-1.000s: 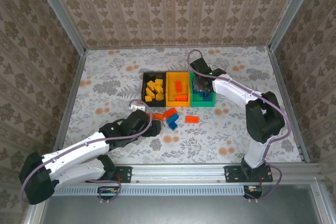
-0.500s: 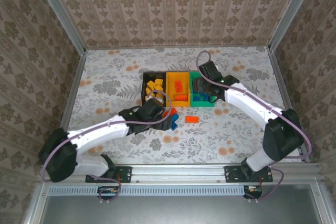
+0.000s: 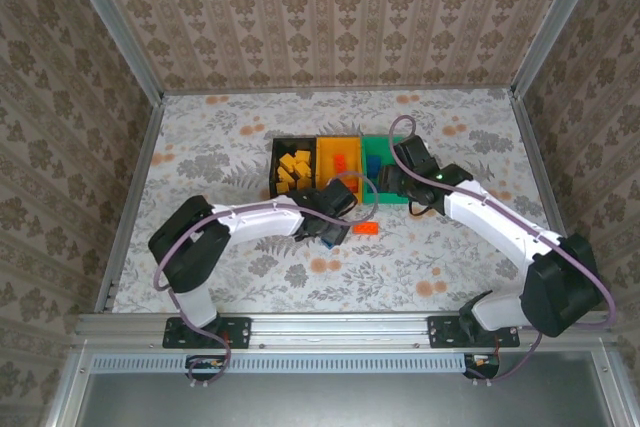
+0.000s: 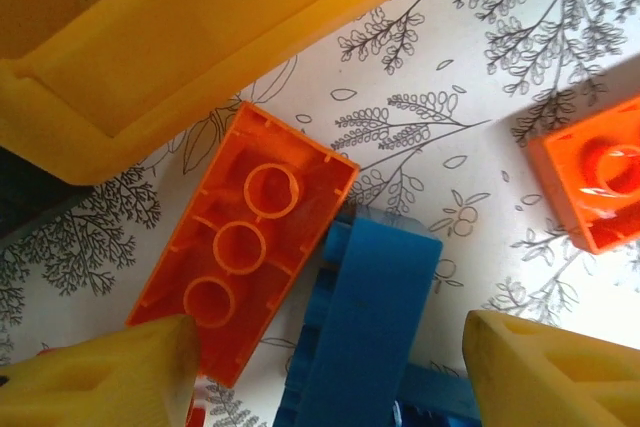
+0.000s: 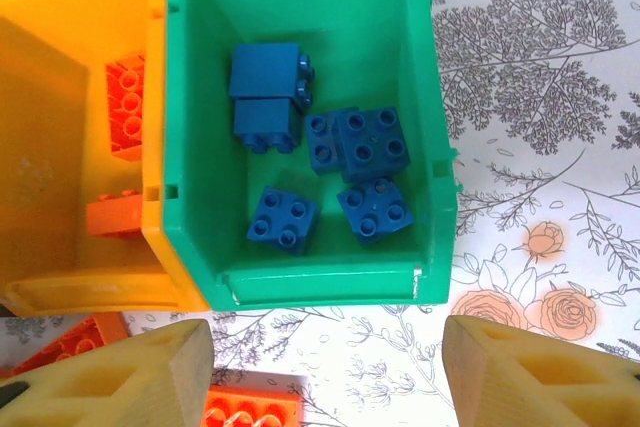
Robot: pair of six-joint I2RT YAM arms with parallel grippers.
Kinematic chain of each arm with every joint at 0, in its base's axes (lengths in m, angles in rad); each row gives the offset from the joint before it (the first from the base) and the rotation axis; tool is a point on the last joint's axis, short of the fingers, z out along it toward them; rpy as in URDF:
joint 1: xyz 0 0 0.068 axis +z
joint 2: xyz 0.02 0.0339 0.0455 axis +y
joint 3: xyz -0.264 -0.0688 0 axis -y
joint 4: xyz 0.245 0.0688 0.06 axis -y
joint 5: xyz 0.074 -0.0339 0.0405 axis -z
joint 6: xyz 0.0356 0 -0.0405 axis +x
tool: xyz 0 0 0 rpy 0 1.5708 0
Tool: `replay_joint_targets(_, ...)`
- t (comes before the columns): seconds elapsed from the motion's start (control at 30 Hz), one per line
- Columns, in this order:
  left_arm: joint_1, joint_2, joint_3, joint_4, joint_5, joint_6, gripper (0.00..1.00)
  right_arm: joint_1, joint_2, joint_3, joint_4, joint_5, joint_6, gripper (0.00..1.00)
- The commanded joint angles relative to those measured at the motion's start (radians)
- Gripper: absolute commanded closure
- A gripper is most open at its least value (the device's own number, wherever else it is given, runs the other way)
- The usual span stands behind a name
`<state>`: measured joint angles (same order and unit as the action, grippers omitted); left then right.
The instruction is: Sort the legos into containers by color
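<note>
A flower-printed tabletop [image 3: 200, 147] lies inside patterned papered walls [image 3: 330, 17] with metal rails at the edges. The left arm [image 3: 250, 219] bends across the middle towards the bins. The right arm [image 3: 490, 212] reaches in from the right, its wrist over the green bin's near end.

Three smooth, open plastic bins stand joined in a row at mid-table. The black bin [image 3: 274, 162] is on the left, the yellow bin [image 3: 338, 138] in the middle and the green bin [image 5: 200, 97] on the right.

The left hand [image 4: 340, 377] hangs just near of the yellow bin, jaws apart. Its blunt yellow fingertips [image 4: 130, 377] stand either side of a loose blue brick [image 4: 375, 297] without gripping it. The right hand [image 5: 330, 377] is also spread wide and holds nothing, hovering near of the green bin.

Yellow bricks [image 3: 293, 169] fill the black bin, red-orange bricks [image 5: 125, 107] lie in the yellow bin, and studded blue bricks [image 5: 370, 142] sit on the green bin's floor.

An upturned orange brick [image 4: 245, 247], its hollow underside and three round tubes showing, lies against the loose blue brick. It crowds the left fingertip. Another orange brick [image 4: 595, 182] lies apart to the right, also upturned.
</note>
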<state>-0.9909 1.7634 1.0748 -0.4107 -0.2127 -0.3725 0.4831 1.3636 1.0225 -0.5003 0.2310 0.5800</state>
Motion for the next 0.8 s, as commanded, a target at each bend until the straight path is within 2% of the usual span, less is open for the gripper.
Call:
replay_joint_targets(0.0, -0.026, 0.023, 0.038, -0.038, -0.078, 0.036, 0.34, -0.003, -0.025, -0.015, 0.011, 0.002, 0.008, 0.36)
replay_joint_targets(0.23, -0.085, 0.038, 0.025, -0.047, -0.133, 0.015, 0.47, -0.012, -0.031, -0.016, 0.015, 0.004, 0.004, 0.36)
replay_joint_targets(0.33, -0.105, 0.033, 0.015, -0.049, -0.149, -0.002, 0.57, -0.012, -0.030, -0.014, 0.019, 0.001, 0.007, 0.36)
replay_joint_targets(0.53, -0.129, 0.046, 0.033, -0.067, -0.169, -0.003, 0.71, -0.013, -0.028, -0.013, 0.022, -0.005, 0.011, 0.36)
replay_joint_targets(0.77, -0.146, -0.004, 0.036, -0.078, -0.214, -0.009, 0.78, -0.015, -0.046, -0.020, 0.016, 0.002, 0.011, 0.36)
